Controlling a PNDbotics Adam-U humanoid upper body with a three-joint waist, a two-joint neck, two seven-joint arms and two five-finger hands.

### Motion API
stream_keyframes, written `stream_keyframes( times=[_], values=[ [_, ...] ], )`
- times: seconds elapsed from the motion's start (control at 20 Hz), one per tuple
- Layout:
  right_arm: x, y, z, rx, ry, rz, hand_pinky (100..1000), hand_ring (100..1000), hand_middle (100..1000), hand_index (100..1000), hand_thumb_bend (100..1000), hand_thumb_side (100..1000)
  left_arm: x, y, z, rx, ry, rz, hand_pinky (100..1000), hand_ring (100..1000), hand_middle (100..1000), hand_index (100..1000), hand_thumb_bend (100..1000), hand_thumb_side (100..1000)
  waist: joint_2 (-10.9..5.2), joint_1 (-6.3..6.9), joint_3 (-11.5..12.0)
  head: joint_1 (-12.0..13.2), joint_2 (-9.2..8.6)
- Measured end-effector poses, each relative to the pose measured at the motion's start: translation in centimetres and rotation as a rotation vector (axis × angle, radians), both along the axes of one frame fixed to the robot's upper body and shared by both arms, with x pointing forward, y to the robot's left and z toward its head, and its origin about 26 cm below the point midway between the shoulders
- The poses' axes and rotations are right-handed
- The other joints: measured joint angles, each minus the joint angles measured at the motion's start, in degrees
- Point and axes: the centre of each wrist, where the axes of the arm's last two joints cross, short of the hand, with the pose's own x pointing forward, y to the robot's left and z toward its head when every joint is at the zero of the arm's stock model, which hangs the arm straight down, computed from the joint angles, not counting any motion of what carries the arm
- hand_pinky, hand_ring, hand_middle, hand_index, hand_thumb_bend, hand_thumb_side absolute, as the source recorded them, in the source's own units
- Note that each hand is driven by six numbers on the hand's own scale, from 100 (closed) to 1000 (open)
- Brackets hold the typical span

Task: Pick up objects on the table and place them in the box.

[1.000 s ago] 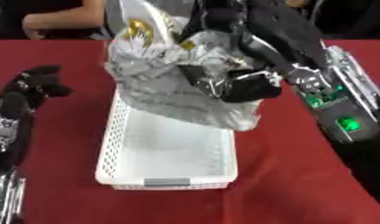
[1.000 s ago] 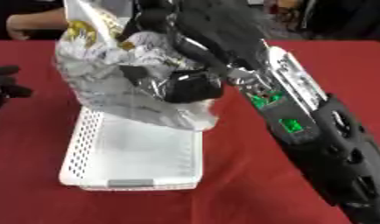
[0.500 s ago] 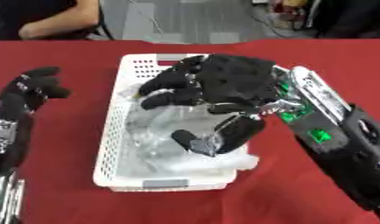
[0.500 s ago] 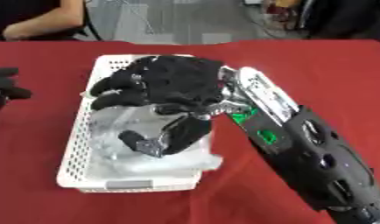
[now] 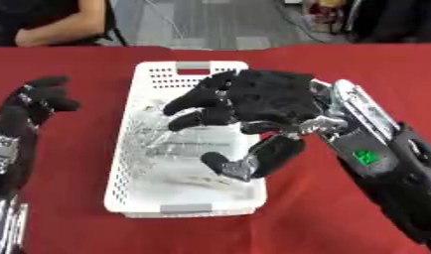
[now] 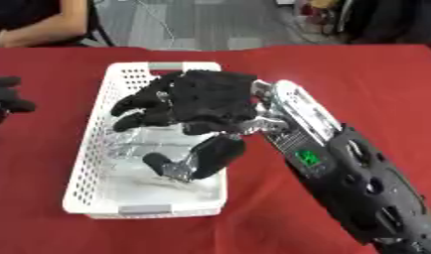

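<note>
The shiny silver crinkly bag point(image 5: 180, 149) lies inside the white plastic basket with holes point(image 5: 141, 208), mid-frame. The right hand point(image 5: 253, 106) is spread wide above it, holding nothing. A finger could snag the bag and drag it out when lifting.

silvery bag point(image 5: 180, 149) partly hidden under right hand point(image 5: 262, 99), forearm cropped

perhaps a lab, red-clothed table point(image 5: 340, 64), grey floor point(image 5: 210, 22)
</note>
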Motion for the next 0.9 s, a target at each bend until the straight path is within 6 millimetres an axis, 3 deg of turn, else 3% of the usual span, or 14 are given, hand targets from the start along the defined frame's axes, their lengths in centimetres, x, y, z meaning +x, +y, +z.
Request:
stream_keyframes(
  times=[0.25,0.4,0.9],
  values=[
    [-0.2,-0.5,0.3,0.041,-0.008,-0.008,820,860,916,940,113,934,0.0,0.0,0.0,0.0,0.0,0.0,695,609,810,748,1000,967,0.0,0.01,-0.1,0.0,-0.01],
    [-0.5,-1.9,0.6,0.105,-0.009,-0.048,808,857,912,939,125,938,0.0,0.0,0.0,0.0,0.0,0.0,696,609,810,748,1000,967,0.0,0.02,-0.2,0.0,-0.04],
    [-1.9,-11.3,-1.0,0.421,0.027,-0.433,715,835,887,952,280,927,-0.1,0.2,-0.1,0.0,0.004,0.015,696,609,810,748,1000,979,0.0,0.22,-1.1,0.9,-0.57]
  ],
)
